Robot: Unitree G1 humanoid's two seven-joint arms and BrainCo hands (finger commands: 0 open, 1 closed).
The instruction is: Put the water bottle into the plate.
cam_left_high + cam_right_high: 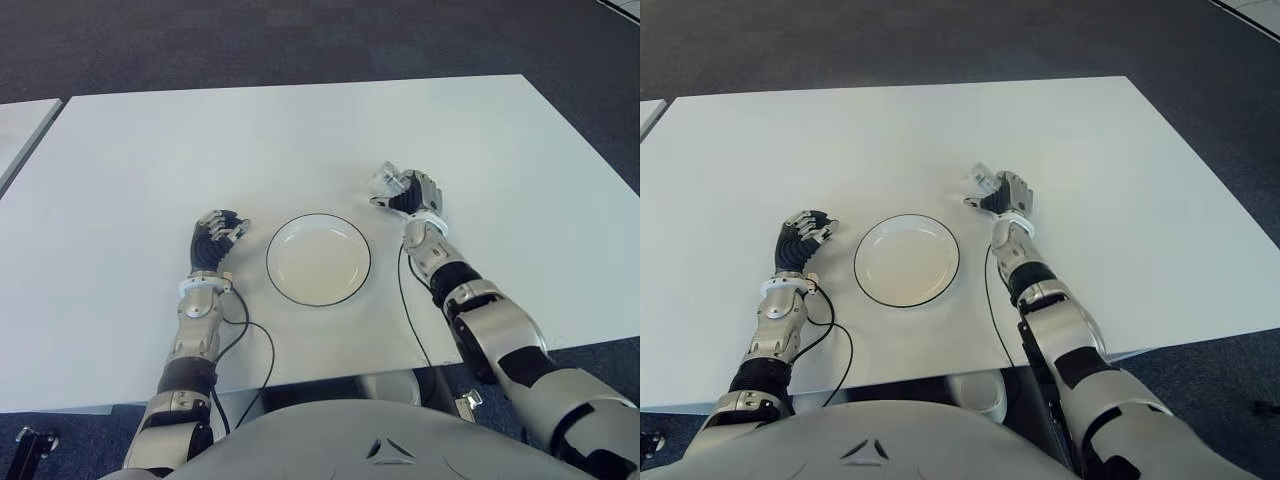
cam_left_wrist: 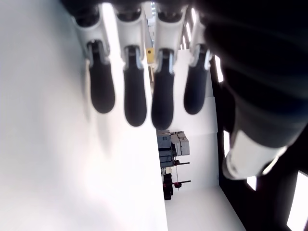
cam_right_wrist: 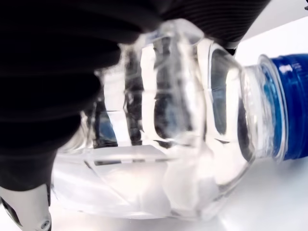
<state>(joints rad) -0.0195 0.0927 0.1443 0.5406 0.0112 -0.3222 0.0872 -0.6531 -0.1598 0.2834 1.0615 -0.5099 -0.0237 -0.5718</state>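
A clear water bottle with a blue cap is held in my right hand, whose fingers wrap its ribbed body. Hand and bottle show just right of and a little behind the plate. The plate is white with a thin dark rim, lies flat near the front of the white table, and has nothing in it. My left hand shows left of the plate, its fingers relaxed and holding nothing.
Black cables trail over the table's front edge by the left forearm and beside the right forearm. Another white table's corner shows at the far left. Dark carpet surrounds the table.
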